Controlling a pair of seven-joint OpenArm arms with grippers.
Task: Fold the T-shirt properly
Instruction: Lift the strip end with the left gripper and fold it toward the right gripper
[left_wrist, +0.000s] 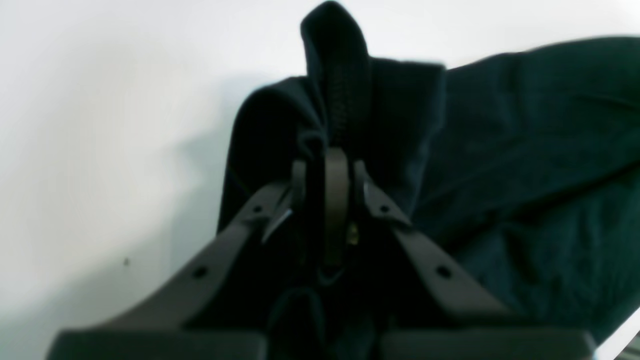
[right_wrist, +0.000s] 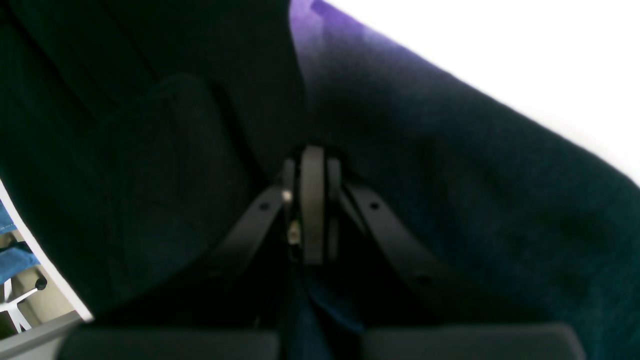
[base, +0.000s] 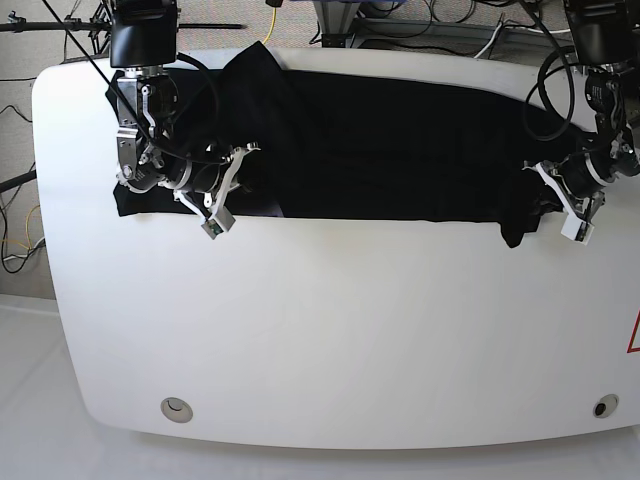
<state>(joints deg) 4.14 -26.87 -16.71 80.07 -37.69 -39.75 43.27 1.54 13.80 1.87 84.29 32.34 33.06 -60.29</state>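
Black cloth is bunching at both pinch points, and that's the risk. Left gripper is clenching a thin peak of the T-shirt at its right end, near edge; only a small tuft is sitting between the jaws, so a pull could be slipping it free or dragging one layer alone. Right gripper is clamping the left end, purple print showing just beyond, with a sleeve flap doubling over beside it. Farther back, the shirt is lying stretched across the far half of the white table; uneven lifting would likely be skewing the fold.
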